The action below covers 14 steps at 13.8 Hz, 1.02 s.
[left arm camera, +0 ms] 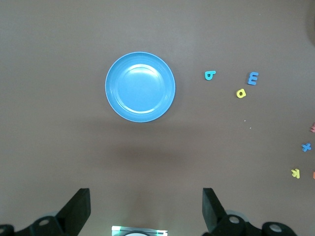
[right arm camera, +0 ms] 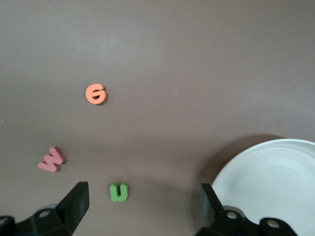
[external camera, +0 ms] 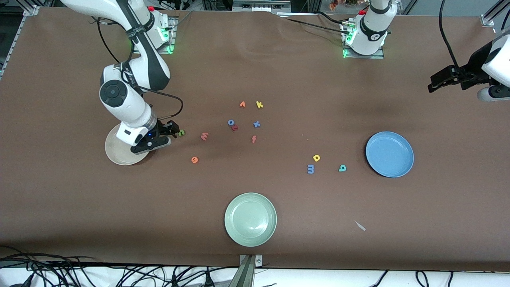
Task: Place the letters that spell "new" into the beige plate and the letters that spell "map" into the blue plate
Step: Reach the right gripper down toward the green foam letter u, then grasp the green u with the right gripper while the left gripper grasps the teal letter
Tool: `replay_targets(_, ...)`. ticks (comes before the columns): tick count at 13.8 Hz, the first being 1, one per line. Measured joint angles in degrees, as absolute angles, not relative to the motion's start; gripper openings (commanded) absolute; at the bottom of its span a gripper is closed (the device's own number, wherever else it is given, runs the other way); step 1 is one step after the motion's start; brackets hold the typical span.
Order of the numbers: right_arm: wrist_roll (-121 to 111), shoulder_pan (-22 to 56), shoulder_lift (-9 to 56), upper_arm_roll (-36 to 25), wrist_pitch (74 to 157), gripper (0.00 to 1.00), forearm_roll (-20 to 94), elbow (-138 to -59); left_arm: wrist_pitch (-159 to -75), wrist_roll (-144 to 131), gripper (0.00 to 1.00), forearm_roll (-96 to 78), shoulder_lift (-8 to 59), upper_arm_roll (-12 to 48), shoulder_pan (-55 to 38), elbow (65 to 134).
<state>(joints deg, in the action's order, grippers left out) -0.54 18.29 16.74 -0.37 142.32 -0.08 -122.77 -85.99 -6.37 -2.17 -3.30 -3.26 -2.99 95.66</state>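
Green n (external camera: 181,132) lies on the worktop between the spread fingers of the right tool (external camera: 175,129), beside the beige plate (external camera: 115,153); the left tool (external camera: 436,81) waits released.

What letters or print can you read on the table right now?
"n": green letter
"w": salmon letter
"e": orange letter
"m": blue letter
"a": yellow letter
"p": teal letter
"k": yellow letter
Arm print: too small.
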Motion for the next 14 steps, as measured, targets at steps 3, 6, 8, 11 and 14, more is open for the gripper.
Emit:
replay_targets(3,-0.5,18.3,17.2,1.0,148.0,1.0,-0.1,-127.4,-86.0,-6.4,1.0,-2.2,-2.7,-3.1,-3.4,95.7)
replay_targets(6,-0.8,18.3,19.2,2.5,149.4,1.0,-0.1,-128.2,-86.5,-6.4,1.0,-2.2,-0.2,-2.9,-3.6,95.9)
replay_targets(8,-2.9,18.3,21.4,2.9,151.6,1.0,-0.1,-128.3,-88.2,-6.2,1.0,-2.2,1.7,-2.9,-3.6,96.0)
replay_targets(11,-5.5,18.3,24.3,2.9,154.3,0.94,-0.1,-128.3,-94.9,-5.4,1.0,-2.2,5.3,-1.9,-3.9,97.4)
replay_targets(14,-5.8,18.3,24.7,3.1,154.4,0.8,-0.1,-128.6,-104.4,-5.4,1.0,-2.5,9.1,1.7,-4.4,101.8)
